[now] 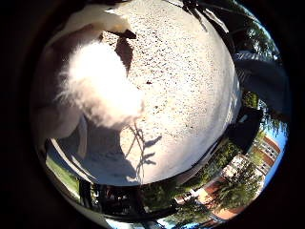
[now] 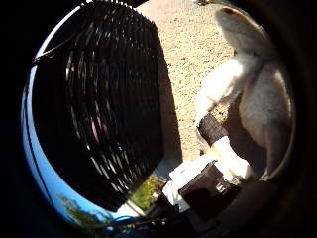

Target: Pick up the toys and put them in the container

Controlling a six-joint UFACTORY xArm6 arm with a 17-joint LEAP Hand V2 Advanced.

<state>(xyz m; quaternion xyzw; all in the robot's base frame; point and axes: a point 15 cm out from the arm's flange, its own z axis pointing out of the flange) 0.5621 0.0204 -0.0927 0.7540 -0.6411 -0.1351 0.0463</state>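
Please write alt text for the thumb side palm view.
A dark slatted container fills much of the view, close to the palm, on pale gravel ground. Beside it, the hand touches a white plush toy.

The toy (image 1: 102, 90) was fluffy white plush; the ground (image 1: 186, 81) was rough, matt, speckled stone; the container (image 2: 114, 114) was dark ribbed mesh; the hand (image 2: 218, 163) looked like hard plastic.
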